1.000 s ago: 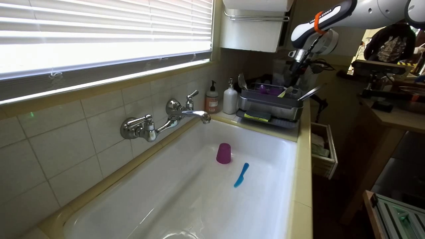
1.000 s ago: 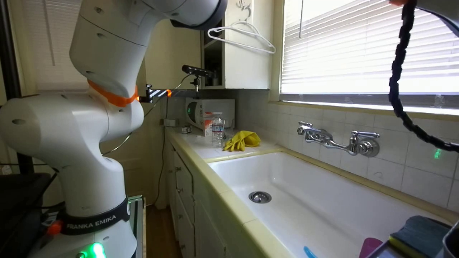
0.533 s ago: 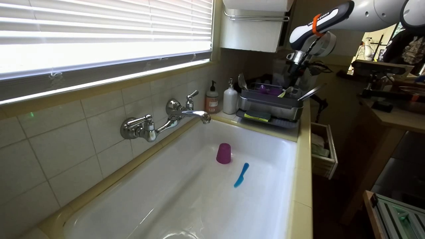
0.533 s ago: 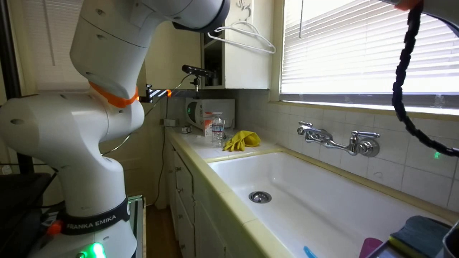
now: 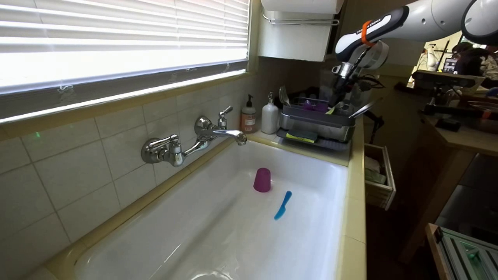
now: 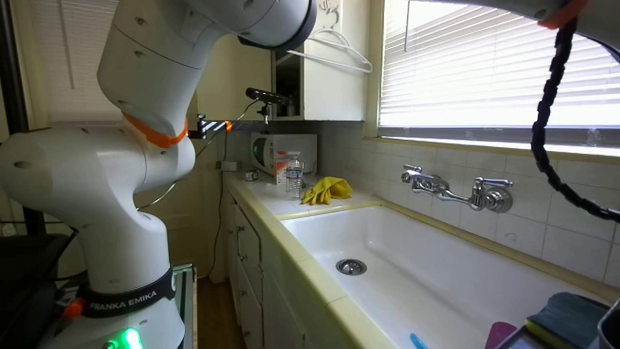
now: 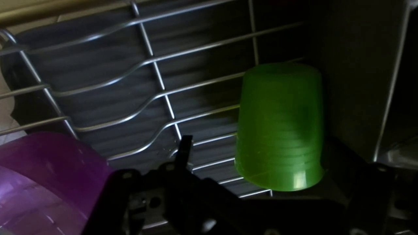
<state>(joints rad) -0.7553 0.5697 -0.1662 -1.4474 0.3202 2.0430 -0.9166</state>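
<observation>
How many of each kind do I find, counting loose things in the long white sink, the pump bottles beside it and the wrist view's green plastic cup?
Cups: 2 (tapered green plastic cup, tapered magenta plastic cup)
Knives: 1 (slender blue plastic knife)
Pump bottles: 2 (black-topped brownish bottle, round white bottle)
Total: 5

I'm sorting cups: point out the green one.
The green cup in the wire rack; the vessel beside it is purple, the sink cup magenta.
</observation>
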